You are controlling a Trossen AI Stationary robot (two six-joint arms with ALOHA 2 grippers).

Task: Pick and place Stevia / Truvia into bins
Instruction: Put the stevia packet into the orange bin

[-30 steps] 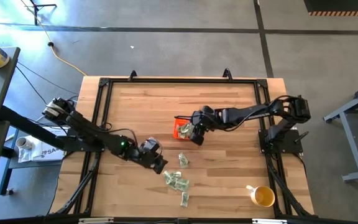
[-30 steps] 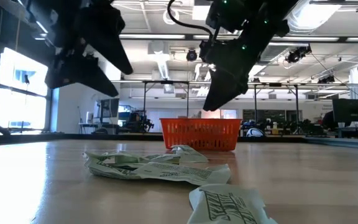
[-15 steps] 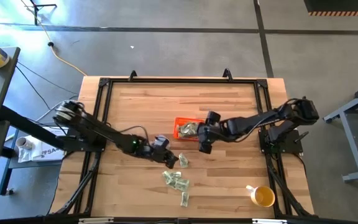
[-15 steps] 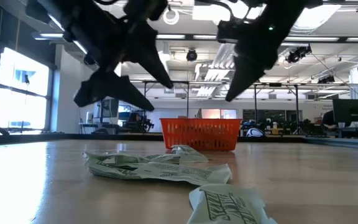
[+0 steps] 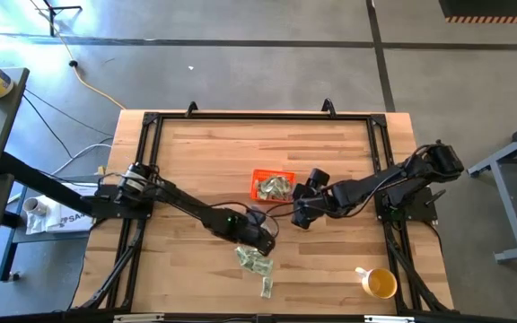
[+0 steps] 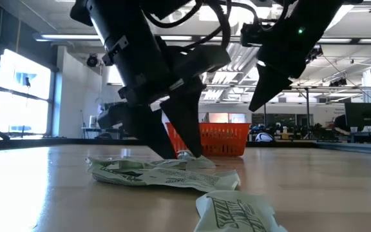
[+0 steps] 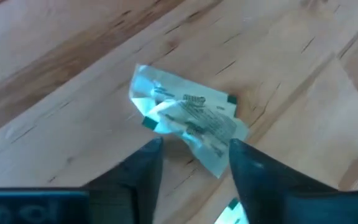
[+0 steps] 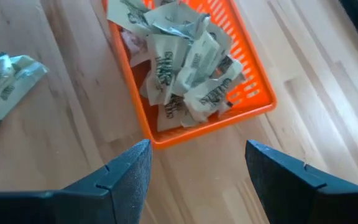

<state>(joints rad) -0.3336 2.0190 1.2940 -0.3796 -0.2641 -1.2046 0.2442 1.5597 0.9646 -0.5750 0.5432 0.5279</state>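
Observation:
A crumpled green-and-white Stevia packet (image 7: 188,118) lies flat on the wooden table just near of the orange bin (image 5: 260,176). My left gripper (image 7: 194,152) is open and low over it, fingertips down at the table (image 6: 182,153), one on each side of the packet's end. The bin holds several packets (image 8: 179,62). My right gripper (image 8: 197,168) hangs open and empty above the table by the bin's near right corner (image 5: 302,215). More packets (image 5: 254,260) lie nearer the front edge, one (image 5: 266,287) apart from them. My left gripper comes from above, slanting down from the table's left, with one corner of the packet (image 7: 213,163) between its two fingers. I cannot tell whether either finger touches the paper. The packet lies on the table.
A yellow mug (image 5: 380,283) stands at the near right corner. A black frame (image 5: 151,121) borders the tabletop. Bare wood lies to the far and left of the bin.
My left gripper has travelled toward the table's right and sunk, tipping steeper, until it stands over the packet near the bin. My right gripper has drawn back from over the bin toward the near right.

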